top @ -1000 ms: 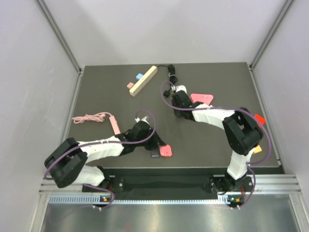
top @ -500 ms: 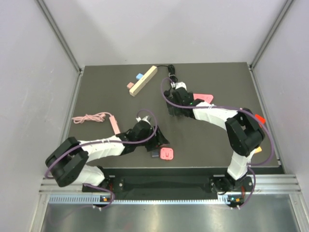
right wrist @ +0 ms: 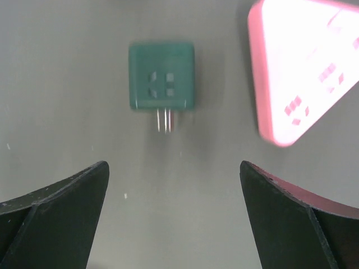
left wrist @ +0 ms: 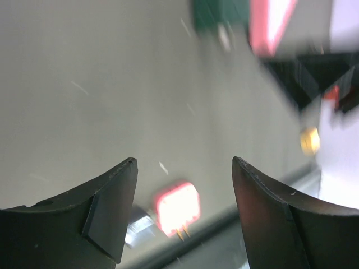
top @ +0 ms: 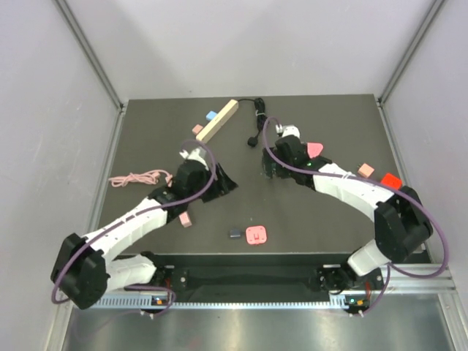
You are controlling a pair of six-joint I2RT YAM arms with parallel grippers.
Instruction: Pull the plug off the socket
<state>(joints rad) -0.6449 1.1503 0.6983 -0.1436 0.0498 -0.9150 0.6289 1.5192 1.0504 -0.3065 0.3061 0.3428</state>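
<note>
We judge the pull done: the pink plug (top: 256, 234) lies low in the centre of the top view, prongs bare, just beside the small dark socket (top: 235, 233) but apart from it. Our left gripper (left wrist: 184, 163) and right gripper (right wrist: 174, 165) both hang spread wide and empty. The green plug is still left on the table.

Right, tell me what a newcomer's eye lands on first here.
A green square plug, pins bare, lies on the table straight under the right wrist camera, beside a bright pink triangular piece. In the top view, a pink square plug sits near the table's front edge, a small grey block beside it.
</note>
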